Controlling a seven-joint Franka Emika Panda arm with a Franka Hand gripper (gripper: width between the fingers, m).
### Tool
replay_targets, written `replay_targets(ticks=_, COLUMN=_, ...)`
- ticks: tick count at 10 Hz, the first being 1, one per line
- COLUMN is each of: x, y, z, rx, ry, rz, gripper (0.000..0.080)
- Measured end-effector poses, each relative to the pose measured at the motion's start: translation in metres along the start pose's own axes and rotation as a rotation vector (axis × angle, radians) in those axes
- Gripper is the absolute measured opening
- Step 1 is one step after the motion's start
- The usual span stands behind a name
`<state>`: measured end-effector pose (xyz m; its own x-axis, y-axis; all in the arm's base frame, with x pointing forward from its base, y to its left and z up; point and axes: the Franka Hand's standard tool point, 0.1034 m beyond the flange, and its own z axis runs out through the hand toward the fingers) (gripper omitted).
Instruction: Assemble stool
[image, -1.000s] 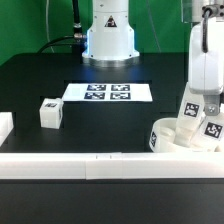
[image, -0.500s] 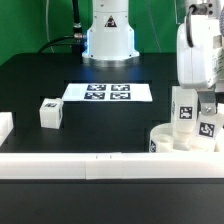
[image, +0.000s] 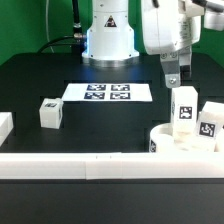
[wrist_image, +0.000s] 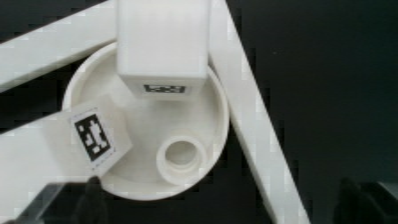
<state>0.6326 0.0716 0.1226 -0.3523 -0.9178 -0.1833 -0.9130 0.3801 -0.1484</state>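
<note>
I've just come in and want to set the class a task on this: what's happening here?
A Franka arm is assembling a white plastic stool. Its gripper hangs raised and empty, fingers apart. Two blocky white tagged legs stand on the round ring-like white seat, which lies beside the long white border rail. The third leg sits loose on the black table, to the exterior view's left of the marker board.
</note>
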Motion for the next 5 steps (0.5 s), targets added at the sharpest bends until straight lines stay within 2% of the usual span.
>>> replay_targets(ticks=4, x=0.004, y=0.000, z=0.000, rx=0.000, ry=0.001, rz=-0.031, gripper=0.0649)
replay_targets(ticks=5, x=0.022, y=0.003, z=-0.002, rx=-0.009, ry=0.008, rz=-0.114, gripper=0.0649)
